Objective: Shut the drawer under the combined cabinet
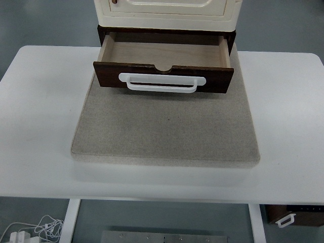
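**Drawer standing open, closing not yet begun**

Top view, looking steeply down. Dark brown wooden drawer [163, 65] pulled well out from beneath the cream cabinet [167, 11], pale bare-wood interior exposed and apparently empty, though the rear portion under the cabinet lies hidden. Front panel glossy, rectangular, with a small semicircular notch at the middle of the top edge. White handle [162, 83] mounted across the panel: a flat, rounded bar, likely plastic, standing off the dark face. Cabinet above with moulded, softly rounded edges and a smooth finish; only the lower part in frame. Beneath and in front of the drawer, a grey-beige mat [164, 129], matte and finely speckled, square with rounded corners, resting on the smooth white table [35, 121].

Progress: nothing done so far; full travel of the drawer still to be pushed back until the front sits flush under the cabinet. Neither hand in frame, so finger state impossible to tell. Below the table's near edge, well away from the drawer, white cables [30, 230] and a second small white handle [286, 220] on a dark object.
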`<state>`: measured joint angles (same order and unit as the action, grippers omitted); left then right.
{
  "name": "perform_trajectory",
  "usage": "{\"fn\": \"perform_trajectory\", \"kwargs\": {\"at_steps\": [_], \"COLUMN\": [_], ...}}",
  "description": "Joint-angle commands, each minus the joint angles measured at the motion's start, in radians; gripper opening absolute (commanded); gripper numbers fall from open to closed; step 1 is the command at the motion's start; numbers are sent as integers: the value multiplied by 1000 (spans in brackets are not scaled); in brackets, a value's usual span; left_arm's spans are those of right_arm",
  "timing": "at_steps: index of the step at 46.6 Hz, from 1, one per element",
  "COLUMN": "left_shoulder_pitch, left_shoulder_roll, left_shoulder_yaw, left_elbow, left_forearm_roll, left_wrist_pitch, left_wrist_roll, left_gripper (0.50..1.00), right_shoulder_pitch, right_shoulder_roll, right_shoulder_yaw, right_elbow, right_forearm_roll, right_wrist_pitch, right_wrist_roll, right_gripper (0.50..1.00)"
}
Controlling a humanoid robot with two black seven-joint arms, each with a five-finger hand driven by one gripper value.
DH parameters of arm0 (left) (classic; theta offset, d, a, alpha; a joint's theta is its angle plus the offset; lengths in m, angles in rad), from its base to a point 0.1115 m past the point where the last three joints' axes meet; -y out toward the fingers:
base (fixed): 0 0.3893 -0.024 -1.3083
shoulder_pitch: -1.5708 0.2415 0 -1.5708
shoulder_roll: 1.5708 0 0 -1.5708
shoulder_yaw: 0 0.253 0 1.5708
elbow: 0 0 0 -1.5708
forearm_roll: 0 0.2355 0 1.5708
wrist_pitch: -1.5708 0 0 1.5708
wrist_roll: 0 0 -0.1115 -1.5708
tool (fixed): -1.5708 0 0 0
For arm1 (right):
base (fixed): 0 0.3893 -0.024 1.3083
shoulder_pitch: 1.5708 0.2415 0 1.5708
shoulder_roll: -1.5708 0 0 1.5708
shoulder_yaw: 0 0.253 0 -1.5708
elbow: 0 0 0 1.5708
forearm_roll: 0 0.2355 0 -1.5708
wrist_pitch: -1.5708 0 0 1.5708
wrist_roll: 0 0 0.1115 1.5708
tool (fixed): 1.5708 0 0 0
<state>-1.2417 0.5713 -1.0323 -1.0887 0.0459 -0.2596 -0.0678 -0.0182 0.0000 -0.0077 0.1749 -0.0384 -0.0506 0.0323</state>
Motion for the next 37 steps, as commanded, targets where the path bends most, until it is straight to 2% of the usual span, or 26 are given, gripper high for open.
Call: {"fn": "perform_trajectory", "kwargs": {"at_steps": [1, 7, 11, 30, 37], "left_shoulder_pitch": [-15, -42, -76, -154, -162], "left_shoulder_roll": [-2, 1, 7, 4, -10], "left_shoulder_yaw": [87, 227, 317, 606, 663], "left_elbow": [-103, -235, -283, -442, -455], "left_forearm_roll": [17, 25, 28, 212, 275], "left_wrist_pitch": [66, 132, 135, 134, 129], "left_wrist_roll": [-4, -4, -4, -1, -1], "left_gripper": [1000, 1000, 1000, 1000, 1000], "right_shoulder_pitch": [0, 0, 0, 0, 0], "right_shoulder_roll": [0, 0, 0, 0, 0], "right_shoulder_yaw": [0, 0, 0, 0, 0], "right_elbow": [0, 0, 0, 0, 0], "right_forearm_roll": [0, 0, 0, 0, 0], "right_wrist_pitch": [0, 0, 0, 0, 0], "right_wrist_roll": [0, 0, 0, 0, 0], "right_gripper": [952, 952, 952, 952, 952]}}
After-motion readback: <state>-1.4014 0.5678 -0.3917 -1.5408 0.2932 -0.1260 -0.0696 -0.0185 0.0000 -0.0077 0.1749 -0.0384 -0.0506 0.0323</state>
